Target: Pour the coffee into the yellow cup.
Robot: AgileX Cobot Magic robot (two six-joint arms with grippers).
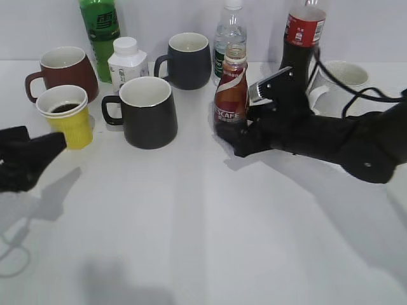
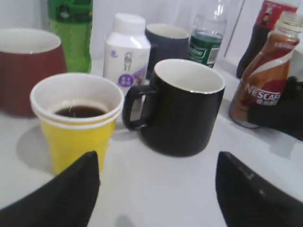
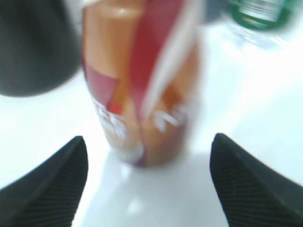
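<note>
The coffee bottle [image 1: 231,89] stands upright on the white table, uncapped, with a brown-red-white label; it also shows in the left wrist view [image 2: 262,85] and, blurred, in the right wrist view [image 3: 139,80]. My right gripper [image 1: 230,138] [image 3: 147,182] is open just in front of the bottle's base, its fingers apart from it. The yellow cup [image 1: 67,115] [image 2: 77,120] stands at the left with dark liquid inside. My left gripper [image 1: 51,147] [image 2: 156,189] is open and empty, close in front of the cup.
A black mug [image 1: 147,111] stands between cup and coffee. Behind are a dark-red mug [image 1: 63,71], green bottle [image 1: 100,28], white bottle [image 1: 127,60], dark mug [image 1: 187,60], water bottle [image 1: 230,32], cola bottle [image 1: 303,35] and white mug [image 1: 340,79].
</note>
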